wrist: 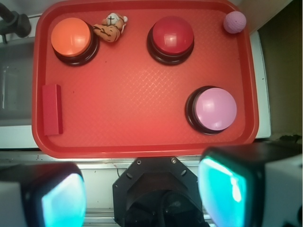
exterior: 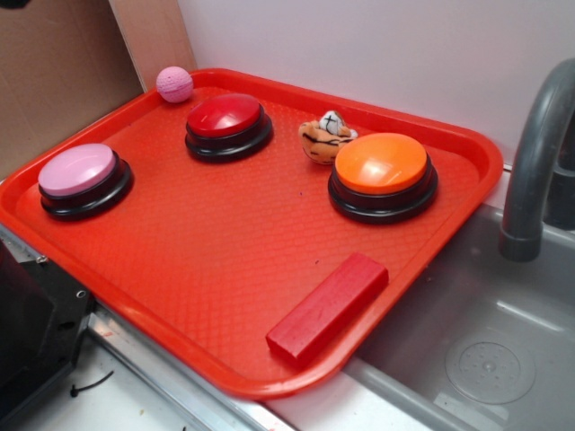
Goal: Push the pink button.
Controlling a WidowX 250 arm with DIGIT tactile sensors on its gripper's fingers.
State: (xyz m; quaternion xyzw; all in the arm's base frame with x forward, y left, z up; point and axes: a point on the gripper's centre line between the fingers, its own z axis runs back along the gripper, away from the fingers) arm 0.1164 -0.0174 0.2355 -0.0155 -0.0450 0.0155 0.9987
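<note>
The pink button [exterior: 78, 171] has a pale pink-lilac dome on a black base and sits at the left end of the red tray [exterior: 225, 260]. In the wrist view the pink button [wrist: 215, 109] lies at the tray's near right. My gripper [wrist: 142, 194] shows only in the wrist view, high above the robot base and off the tray's near edge. Its two teal pads [wrist: 222, 189] stand wide apart with nothing between them. It is out of the exterior view.
A red-topped button [exterior: 226, 121], an orange button [exterior: 382, 171], a small pink dimpled ball [exterior: 174, 83], a toy tiger [exterior: 325, 139] and a red block [exterior: 328, 307] also sit on the tray. A grey sink [exterior: 485, 350] and faucet [exterior: 535, 162] lie right.
</note>
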